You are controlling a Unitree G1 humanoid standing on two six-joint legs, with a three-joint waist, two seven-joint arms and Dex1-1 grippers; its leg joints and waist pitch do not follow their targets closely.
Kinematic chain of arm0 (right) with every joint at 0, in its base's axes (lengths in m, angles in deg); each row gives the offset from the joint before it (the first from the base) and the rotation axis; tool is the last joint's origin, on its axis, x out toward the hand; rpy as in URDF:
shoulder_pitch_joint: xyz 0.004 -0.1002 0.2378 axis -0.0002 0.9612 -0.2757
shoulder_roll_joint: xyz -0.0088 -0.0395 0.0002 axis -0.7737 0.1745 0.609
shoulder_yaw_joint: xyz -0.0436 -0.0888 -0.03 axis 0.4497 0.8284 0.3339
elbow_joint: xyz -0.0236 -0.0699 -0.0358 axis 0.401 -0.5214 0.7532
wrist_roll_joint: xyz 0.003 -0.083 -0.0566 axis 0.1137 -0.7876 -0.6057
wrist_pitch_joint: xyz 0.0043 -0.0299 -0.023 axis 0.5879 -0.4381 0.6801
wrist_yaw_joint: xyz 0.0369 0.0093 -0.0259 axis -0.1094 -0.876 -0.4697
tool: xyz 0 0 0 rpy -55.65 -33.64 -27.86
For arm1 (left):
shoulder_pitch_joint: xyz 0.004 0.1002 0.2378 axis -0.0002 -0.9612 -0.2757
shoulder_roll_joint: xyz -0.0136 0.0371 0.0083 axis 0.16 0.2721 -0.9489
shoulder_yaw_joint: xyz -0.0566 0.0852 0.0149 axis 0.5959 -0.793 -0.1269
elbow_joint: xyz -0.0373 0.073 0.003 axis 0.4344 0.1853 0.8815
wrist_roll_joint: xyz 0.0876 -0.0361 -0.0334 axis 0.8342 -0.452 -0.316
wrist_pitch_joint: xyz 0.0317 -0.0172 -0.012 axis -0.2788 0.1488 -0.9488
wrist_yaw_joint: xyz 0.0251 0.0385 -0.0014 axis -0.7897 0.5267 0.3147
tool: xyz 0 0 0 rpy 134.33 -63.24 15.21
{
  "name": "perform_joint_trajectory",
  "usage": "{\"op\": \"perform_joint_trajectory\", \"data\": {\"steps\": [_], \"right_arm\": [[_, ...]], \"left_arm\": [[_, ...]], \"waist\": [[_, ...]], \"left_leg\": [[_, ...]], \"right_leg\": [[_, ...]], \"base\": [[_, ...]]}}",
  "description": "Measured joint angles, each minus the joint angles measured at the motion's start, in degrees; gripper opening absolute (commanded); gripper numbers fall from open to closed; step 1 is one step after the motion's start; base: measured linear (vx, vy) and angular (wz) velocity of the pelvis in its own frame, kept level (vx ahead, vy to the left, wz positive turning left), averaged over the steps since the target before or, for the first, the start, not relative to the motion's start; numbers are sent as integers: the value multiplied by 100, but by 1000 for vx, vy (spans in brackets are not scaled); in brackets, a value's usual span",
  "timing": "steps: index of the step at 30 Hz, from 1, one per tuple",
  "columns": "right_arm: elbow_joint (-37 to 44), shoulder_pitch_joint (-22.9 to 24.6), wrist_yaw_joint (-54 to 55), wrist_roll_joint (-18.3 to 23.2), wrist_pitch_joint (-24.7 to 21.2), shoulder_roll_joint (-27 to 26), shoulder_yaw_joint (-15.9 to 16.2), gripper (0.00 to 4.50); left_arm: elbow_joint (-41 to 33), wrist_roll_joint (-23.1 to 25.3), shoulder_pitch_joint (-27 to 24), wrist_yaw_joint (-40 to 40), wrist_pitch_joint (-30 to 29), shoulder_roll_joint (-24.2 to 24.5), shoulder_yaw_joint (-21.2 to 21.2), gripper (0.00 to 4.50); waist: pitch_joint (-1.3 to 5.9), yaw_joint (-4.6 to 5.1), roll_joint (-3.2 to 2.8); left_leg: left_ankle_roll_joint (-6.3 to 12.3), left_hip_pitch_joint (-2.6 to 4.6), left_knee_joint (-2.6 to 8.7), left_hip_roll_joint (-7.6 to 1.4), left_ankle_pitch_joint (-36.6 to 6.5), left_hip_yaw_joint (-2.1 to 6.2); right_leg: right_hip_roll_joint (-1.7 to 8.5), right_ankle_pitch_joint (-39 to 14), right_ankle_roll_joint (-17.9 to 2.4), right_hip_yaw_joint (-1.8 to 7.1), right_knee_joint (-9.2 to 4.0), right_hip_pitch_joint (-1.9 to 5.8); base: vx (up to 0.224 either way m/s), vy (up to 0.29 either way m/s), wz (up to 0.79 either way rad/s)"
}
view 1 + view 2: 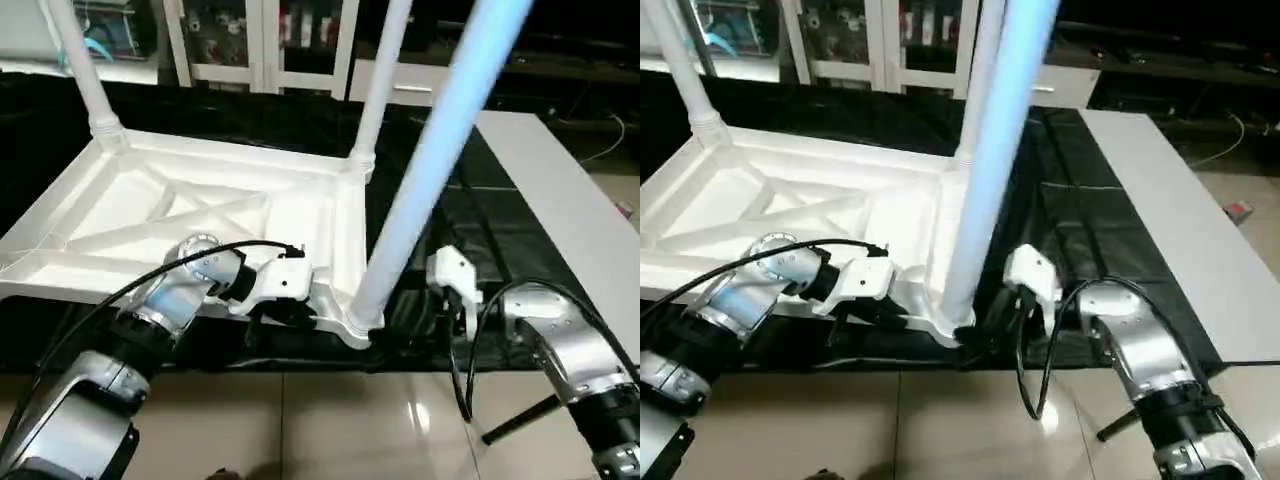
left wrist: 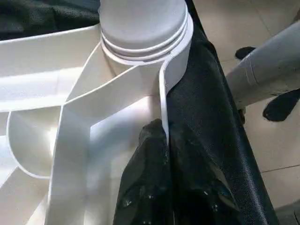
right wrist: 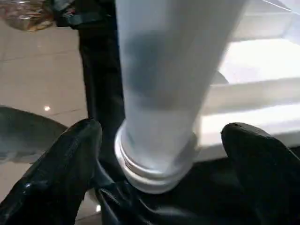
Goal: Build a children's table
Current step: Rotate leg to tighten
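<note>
So the big desk [image 1: 545, 190] is draped in wrinkly black cloth with a bare pale strip along its right side, and glossy beige floor tiles [image 1: 330, 430] run right up to its near edge. Lying on the cloth upside down is the tabletop [image 1: 130, 215], smooth white plastic, square with a raised rim and X-shaped ribs showing, its near right corner sitting right at the desk's near edge. Three legs stand up out of the round corner sockets: the near right leg [image 1: 440, 150], long, round and tapered, with a ringed collar where it meets the socket, plus the far right leg [image 1: 378, 85] and the far left leg [image 1: 85, 70]. The left gripper [image 2: 161, 159] is pressed together on the tabletop's thin rim just beside that near socket. The right gripper [image 3: 161, 164] is spread wide, one black finger on each side of the near right leg's base, not touching it.
</note>
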State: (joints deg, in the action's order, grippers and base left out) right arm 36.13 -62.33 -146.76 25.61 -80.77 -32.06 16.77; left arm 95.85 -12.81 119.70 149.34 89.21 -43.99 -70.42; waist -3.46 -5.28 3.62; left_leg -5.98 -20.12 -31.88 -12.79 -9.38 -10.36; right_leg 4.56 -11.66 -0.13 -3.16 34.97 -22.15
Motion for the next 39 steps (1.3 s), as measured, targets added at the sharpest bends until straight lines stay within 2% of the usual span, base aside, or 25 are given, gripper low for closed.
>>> {"op": "perform_joint_trajectory", "data": {"steps": [5,13,28,35,39], "right_arm": [[-427,-230,79,-47,63,-305,51,405],[-738,-420,-127,-32,60,-375,58,335],[-1053,-475,-362,-26,69,-483,43,214],[-1181,-452,-123,-33,103,-737,-34,202],[-1200,-326,791,-57,2,-1122,-289,201]], "left_arm": [[12,1,-5,-9,-1,8,1,0],[-62,1,-35,-12,-97,30,1,0],[-78,1,-43,-14,-160,52,0,0],[-66,7,-48,-69,-272,91,7,0],[182,89,1,-605,-570,-94,209,0]], "waist": [[3,8,4],[11,14,18],[15,20,29],[31,55,53],[43,111,69]], "left_leg": [[-2,2,-5,0,1,-1],[-1,4,-4,-1,1,-2],[-1,4,-5,-2,1,-3],[-3,14,-5,-3,2,-1],[-5,14,-4,-2,2,23]], "right_leg": [[0,0,0,0,5,0],[0,0,0,0,8,0],[-1,0,0,0,8,0],[-2,3,-1,3,20,2],[-6,-3,16,5,21,4]], "base": [[0,0,0],[0,0,0],[0,0,0],[0,0,0],[0,0,0]]}}
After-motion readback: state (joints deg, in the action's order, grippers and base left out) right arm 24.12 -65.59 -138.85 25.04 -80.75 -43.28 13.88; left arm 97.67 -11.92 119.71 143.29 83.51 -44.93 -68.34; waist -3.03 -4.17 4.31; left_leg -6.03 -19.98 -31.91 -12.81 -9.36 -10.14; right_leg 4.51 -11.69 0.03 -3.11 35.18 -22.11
